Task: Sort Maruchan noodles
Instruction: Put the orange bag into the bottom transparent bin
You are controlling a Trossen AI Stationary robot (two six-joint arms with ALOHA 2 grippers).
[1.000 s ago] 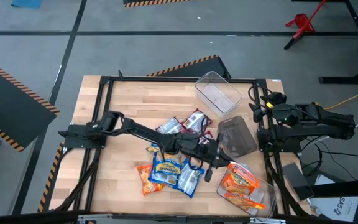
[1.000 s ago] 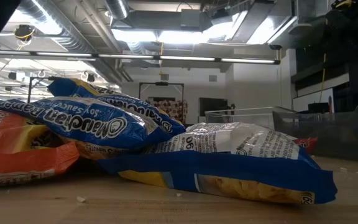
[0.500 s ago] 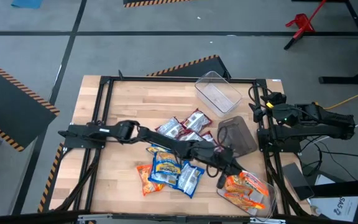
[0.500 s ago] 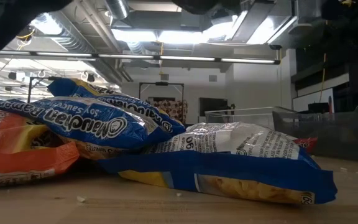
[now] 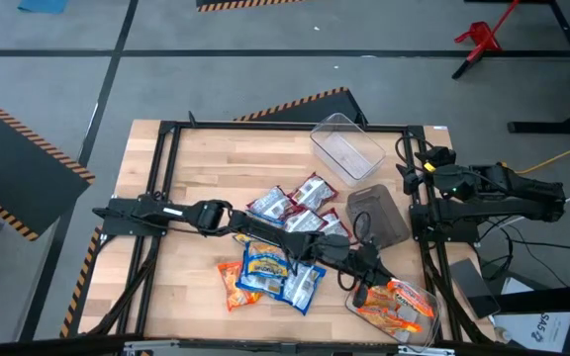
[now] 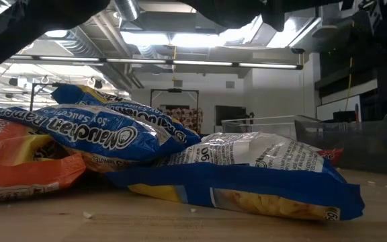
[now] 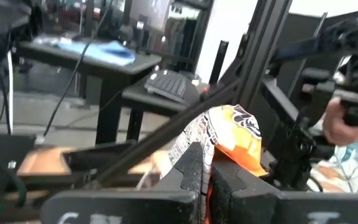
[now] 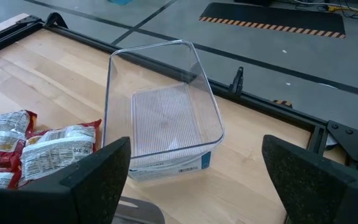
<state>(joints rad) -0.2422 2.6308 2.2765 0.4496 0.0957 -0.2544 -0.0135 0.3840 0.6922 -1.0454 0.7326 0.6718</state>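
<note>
1. Your left end effector (image 5: pixel 362 287) sits in the lower right of the high view, its arm stretched across the counter (image 5: pixel 196 188) to the near clear tub (image 5: pixel 426 297).
2. In the left wrist view its fingers (image 7: pixel 191 171) are pinched together on an orange Maruchan packet (image 7: pixel 232 134), which stands up between them.
3. From above, that packet appears to hang over the orange packets in the near tub (image 5: pixel 396 305), though the arm hides the contact.
4. The loose pile lies at lower centre of the high view: blue and yellow packets (image 5: pixel 270 269) and an orange packet on the counter (image 5: pixel 231 282) just to their left.
5. Red and white packets (image 5: pixel 293 200) lie just above that pile, toward the middle of the counter.
6. The dark grey tub (image 5: pixel 379 216) is right of centre, and an empty clear tub (image 5: pixel 346 145) sits near the top edge.
7. Your right end effector (image 8: pixel 191 180) waits at the right edge of the counter, fingers spread wide and holding nothing, facing the empty clear tub.
</note>
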